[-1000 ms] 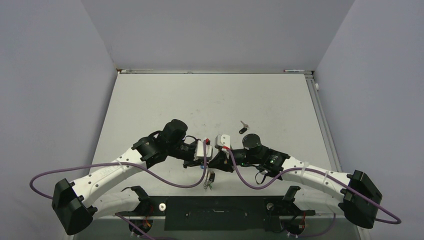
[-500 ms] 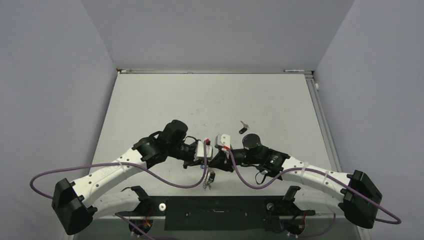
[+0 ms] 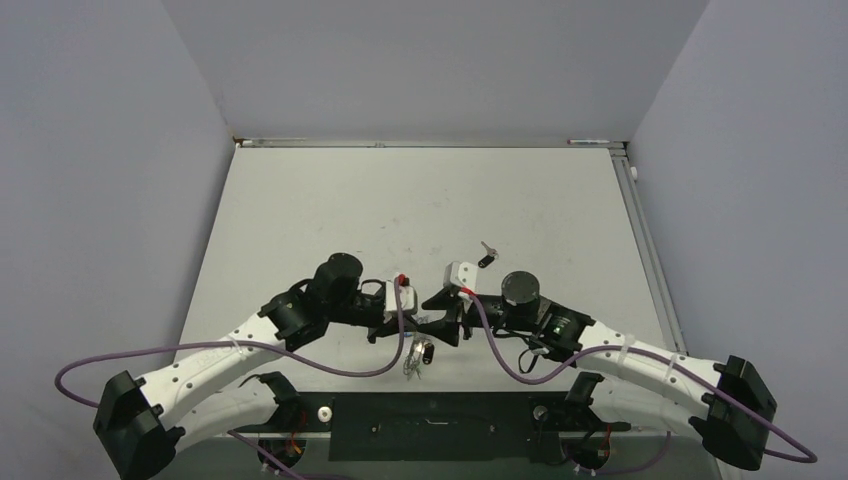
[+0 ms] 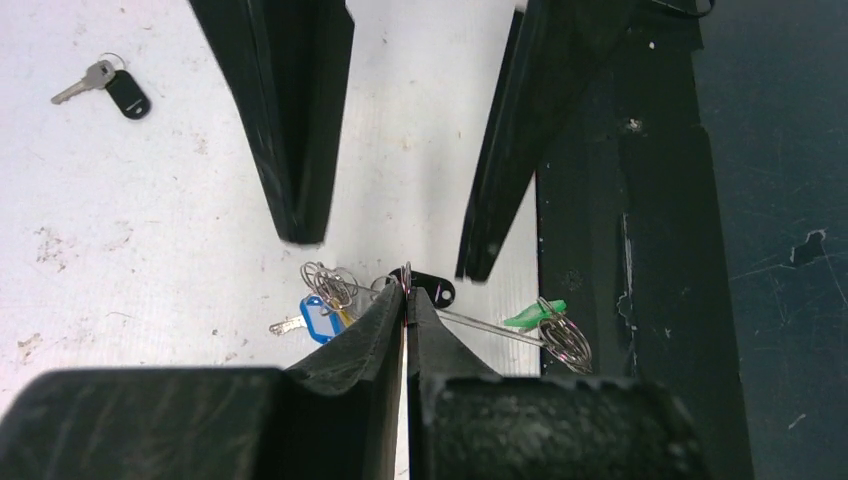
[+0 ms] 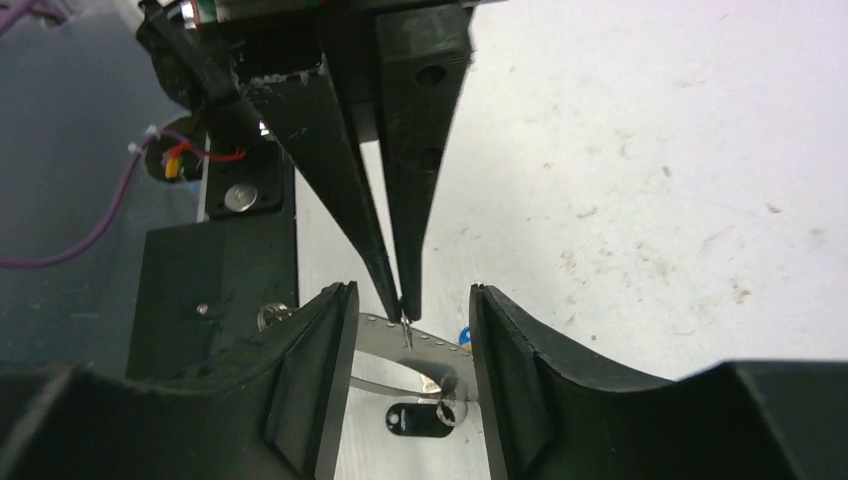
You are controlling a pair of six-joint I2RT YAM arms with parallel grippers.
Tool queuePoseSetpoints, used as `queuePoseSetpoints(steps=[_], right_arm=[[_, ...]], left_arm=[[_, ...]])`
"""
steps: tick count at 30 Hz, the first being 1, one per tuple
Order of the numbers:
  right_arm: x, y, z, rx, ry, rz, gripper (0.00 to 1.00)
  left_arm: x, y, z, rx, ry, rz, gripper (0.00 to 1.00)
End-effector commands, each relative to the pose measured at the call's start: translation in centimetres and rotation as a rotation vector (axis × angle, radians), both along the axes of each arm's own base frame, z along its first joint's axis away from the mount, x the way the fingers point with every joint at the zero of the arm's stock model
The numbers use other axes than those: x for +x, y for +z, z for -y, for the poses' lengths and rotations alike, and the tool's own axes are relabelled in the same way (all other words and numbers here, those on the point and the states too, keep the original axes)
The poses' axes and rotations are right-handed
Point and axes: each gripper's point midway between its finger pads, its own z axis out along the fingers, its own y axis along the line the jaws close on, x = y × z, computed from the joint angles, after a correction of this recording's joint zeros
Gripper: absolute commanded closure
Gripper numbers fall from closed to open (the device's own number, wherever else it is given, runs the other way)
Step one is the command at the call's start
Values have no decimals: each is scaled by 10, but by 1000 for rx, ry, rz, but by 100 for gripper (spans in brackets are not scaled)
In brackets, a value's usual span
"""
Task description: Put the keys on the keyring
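Since a second ago the left fingers have stayed about where they were and the right have risen a little, and the right jaws have let go and spread while the left jaws have closed. From above, the threaded keys (image 3: pixel 421 354) dangle between the wrists near the counter's (image 3: pixel 330 220) near edge, and the loose black key (image 3: pixel 486 257) lies flat at about 1 o'clock of them, well apart. We read this as a handover: one arm holds the loop so the other is free to fetch. In the left wrist view the left jaws are pressed together on the thin wire of the keyring (image 4: pixel 470 320), with a black key head (image 4: pixel 432 289) just beside the pinch. A blue key (image 4: pixel 318 320) hangs at 8 o'clock of the pinch and a green one (image 4: pixel 531 315) at 3 o'clock along the wire. The right fingers (image 4: pixel 295 120) stand open above, touching nothing, and the loose key sits at 10 o'clock of the frame. In the right wrist view the right jaws stand apart on either side of the left fingers (image 5: pixel 415 150), whose tips meet on the wire. The pinch seems meant to keep the ring lifted and steady, though so thin a wire could swivel in it.
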Motion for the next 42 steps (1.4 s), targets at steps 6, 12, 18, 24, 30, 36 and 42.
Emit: queuePoseSetpoints(steps=[6, 12, 18, 24, 30, 36, 42], right_arm=[[7, 31, 17, 206, -144, 9, 56], [-5, 27, 17, 251, -94, -19, 44], [-1, 27, 16, 263, -90, -42, 19], [22, 23, 19, 236, -213, -39, 28], [29, 15, 25, 222, -270, -26, 15], [1, 16, 20, 282, -94, 51, 13], [-16, 12, 10, 284, 54, 102, 22]], left_arm=[[12, 48, 6, -306, 199, 1, 100], [7, 54, 2, -406, 259, -73, 100], [5, 56, -2, -471, 290, -79, 100], [5, 58, -4, -461, 286, -56, 100], [3, 54, -6, -426, 280, -43, 100], [-6, 54, -8, -391, 219, -24, 100], [-13, 52, -9, -369, 179, -17, 100]])
